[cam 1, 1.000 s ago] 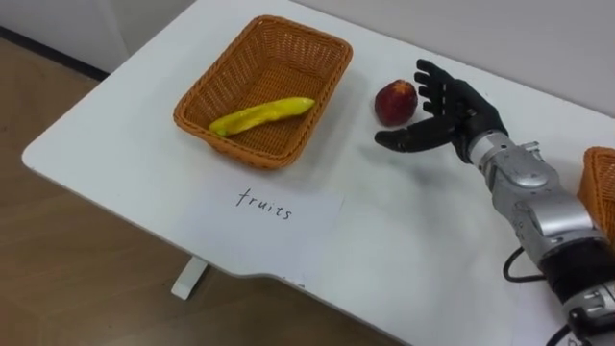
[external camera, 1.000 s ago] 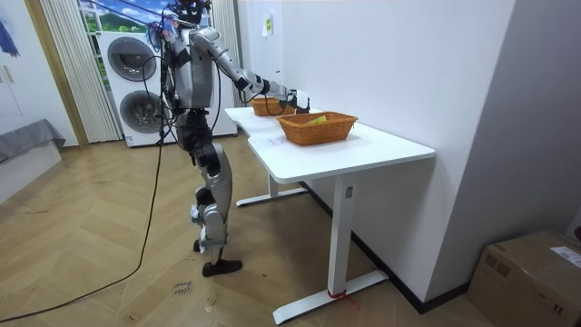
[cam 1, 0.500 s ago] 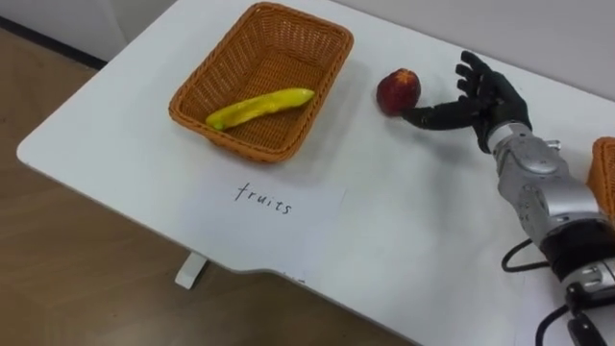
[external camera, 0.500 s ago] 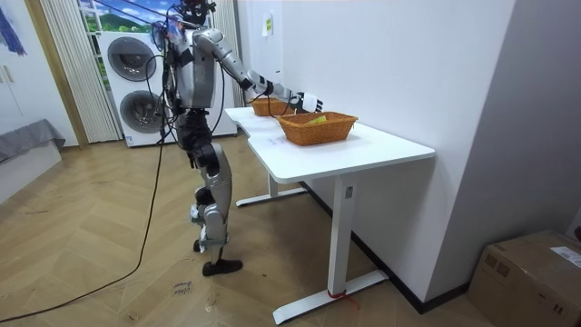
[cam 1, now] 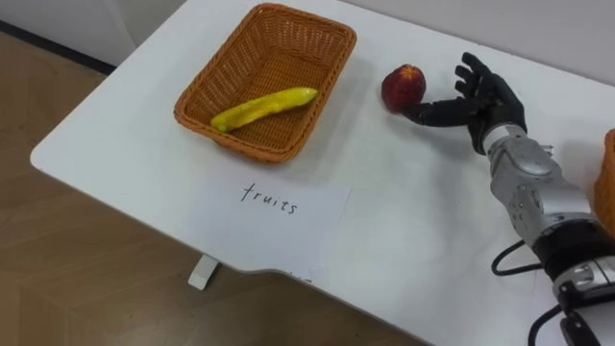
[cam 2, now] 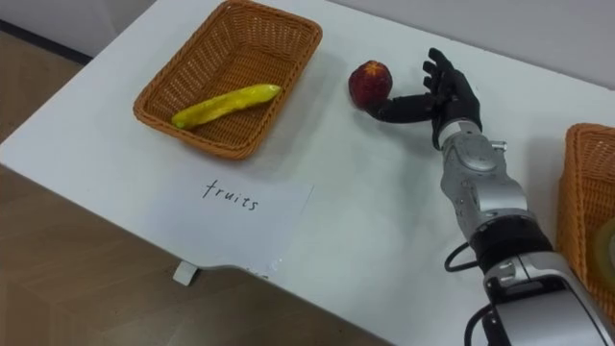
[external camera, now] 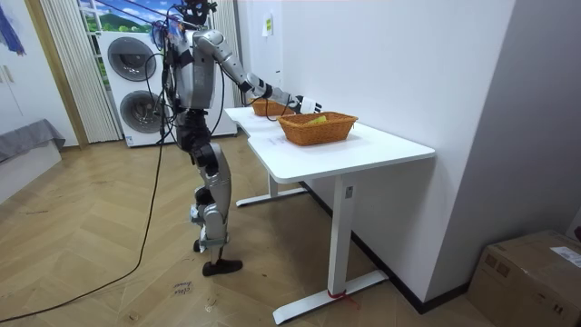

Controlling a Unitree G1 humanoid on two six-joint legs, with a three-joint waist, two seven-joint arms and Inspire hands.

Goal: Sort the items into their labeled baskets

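Red apple sits on the white table, out in the open just to the right of the fruit basket and apart from its rim. My right hand comes in from the right and rests beside the apple on its right side. The fingers are spread wide and straight, pointing away from me, and hold nothing. My thumb stretches left along the tabletop, and its tip reaches the apple's near right flank; it looks to be touching, though I cannot tell for certain.

The fruit basket is a rectangular wicker one on the far left of the table. A yellow banana lies slantwise on its floor. On the near side of that basket a sheet of white paper lies flat with a handwritten word on it, close to the table's near edge.

At the far right a second wicker basket shows in part, well apart from the apple. Something pale lies in it, too cut off to name.

In the room view I stand upright at the table's long side, with two stacked washing machines behind me.
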